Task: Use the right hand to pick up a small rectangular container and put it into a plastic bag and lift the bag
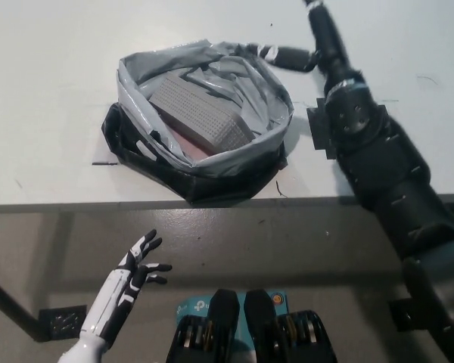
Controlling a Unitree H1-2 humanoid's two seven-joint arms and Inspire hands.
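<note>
container [199, 112]: grey ribbed rectangular box, already sitting inside the bag, long axis running from upper left down to lower right, tilted a bit against the liner.
bag [136, 87]: grey plastic, mouth wide open, rim folded out over a black base on the white table [45, 113], close to the near edge.
my right hand [286, 56]: head view only, so that's all I've got. It's at the bag's far-right rim, touching or just above it, honestly can't tell which, and I can't tell if my fingers are spread or closed either.
key relation: the rim lies just left of my right hand, and the container is further left and nearer me, so I'd guess the lift means grabbing that rim edge.
my left hand [140, 265]: way off below the table edge, fingers spread, holding nothing, much farther from the bag.
black plate [323, 132]: flat on the table, under my right arm.
</note>
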